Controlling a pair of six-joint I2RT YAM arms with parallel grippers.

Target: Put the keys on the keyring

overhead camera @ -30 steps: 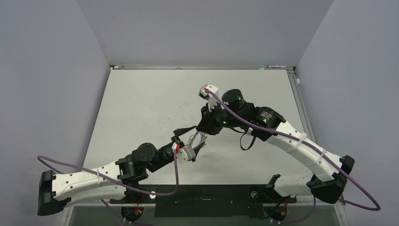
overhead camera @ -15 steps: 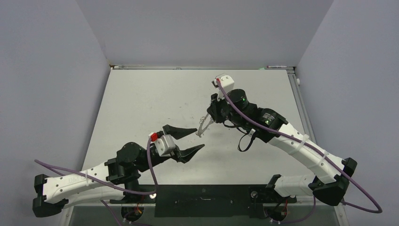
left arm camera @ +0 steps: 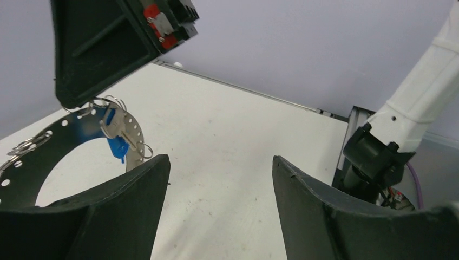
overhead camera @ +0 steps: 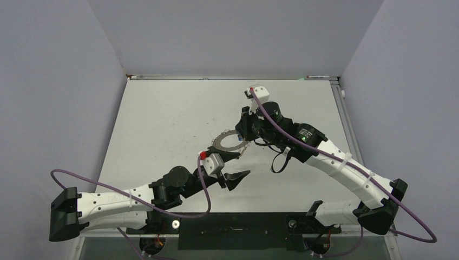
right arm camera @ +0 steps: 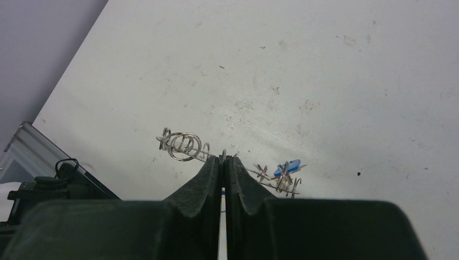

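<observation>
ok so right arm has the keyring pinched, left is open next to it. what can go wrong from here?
1. The right gripper pinches only the thin edge of the keyring; a nudge could swing it or slip it loose.
2. The open left gripper sits close beside the ring; moving in may knock the keys threaded on it.
3. The two grippers are crowded together and could collide.

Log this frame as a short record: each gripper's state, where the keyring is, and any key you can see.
left gripper: open, empty, beside the keyring
right gripper: shut on the keyring's rim
keyring: held by the right gripper, between the two arms
keys: two visible, one blue, one silver, hanging on the keyring
small rings: clustered along the keyring
</observation>
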